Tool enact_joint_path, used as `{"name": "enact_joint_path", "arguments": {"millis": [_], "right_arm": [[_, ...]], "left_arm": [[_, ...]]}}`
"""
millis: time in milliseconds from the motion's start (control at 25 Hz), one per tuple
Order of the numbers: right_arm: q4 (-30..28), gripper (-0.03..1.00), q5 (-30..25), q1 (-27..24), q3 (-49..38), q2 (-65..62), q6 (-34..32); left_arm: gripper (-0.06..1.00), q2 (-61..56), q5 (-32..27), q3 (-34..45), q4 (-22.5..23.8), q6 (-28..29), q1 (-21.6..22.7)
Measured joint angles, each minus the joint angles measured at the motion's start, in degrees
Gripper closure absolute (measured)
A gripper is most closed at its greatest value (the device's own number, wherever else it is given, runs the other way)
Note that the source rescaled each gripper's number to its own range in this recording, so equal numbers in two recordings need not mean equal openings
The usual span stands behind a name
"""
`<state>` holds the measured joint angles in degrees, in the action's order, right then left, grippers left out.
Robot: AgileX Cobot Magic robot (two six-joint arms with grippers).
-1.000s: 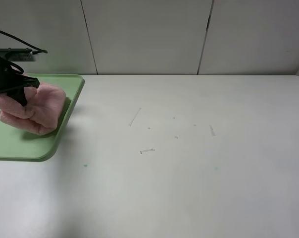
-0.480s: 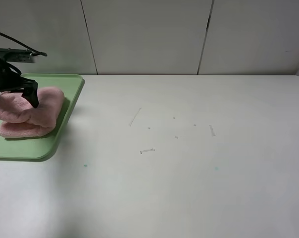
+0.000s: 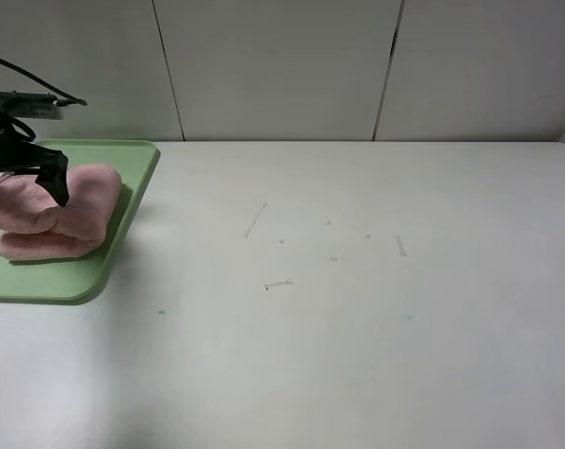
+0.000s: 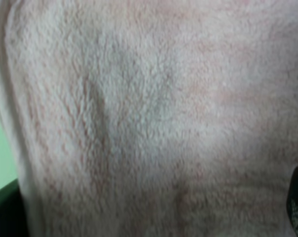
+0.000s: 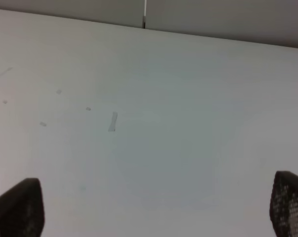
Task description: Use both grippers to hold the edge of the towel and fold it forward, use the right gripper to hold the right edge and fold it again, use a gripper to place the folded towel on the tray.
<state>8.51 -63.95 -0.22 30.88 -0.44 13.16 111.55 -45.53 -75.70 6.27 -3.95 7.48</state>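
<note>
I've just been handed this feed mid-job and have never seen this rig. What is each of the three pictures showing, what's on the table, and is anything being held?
This is a two-armed robot; each arm ends in a pair of black jaws.

The wide picture comes from a camera mounted high, looking down on the white table. At its left edge sits a green tray with a folded pink towel lying on it. The left gripper hangs right over the towel, jaws open, so the towel looks released rather than held.

The pink, blurry picture is the left arm's wrist camera, pressed close to the towel; a sliver of tray shows at one edge.

The last picture is the right arm's wrist camera. The right gripper shows only as two dark tips, set wide apart over bare table, holding nothing.
</note>
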Motion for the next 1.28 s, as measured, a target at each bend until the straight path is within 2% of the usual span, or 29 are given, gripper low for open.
{"name": "enact_joint_path", "arguments": {"millis": [360, 760, 1120, 1280], "right_arm": [[0.0, -0.03, -0.1, 0.0, 0.0, 0.0, 0.0], [0.0, -0.03, -0.1, 0.0, 0.0, 0.0, 0.0], [0.0, -0.03, -0.1, 0.0, 0.0, 0.0, 0.0], [0.0, -0.03, -0.1, 0.0, 0.0, 0.0, 0.0]], "left_arm": [[-0.05, -4.7, -2.4, 0.0, 0.2, 1.0, 0.0], [-0.05, -11.9, -11.3, 0.0, 0.2, 1.6, -0.2], [-0.05, -21.5, -17.6, 0.1, 0.3, 1.6, -4.5], [-0.05, -27.1, -18.3, 4.3, 0.2, 1.7, -6.1]]}}
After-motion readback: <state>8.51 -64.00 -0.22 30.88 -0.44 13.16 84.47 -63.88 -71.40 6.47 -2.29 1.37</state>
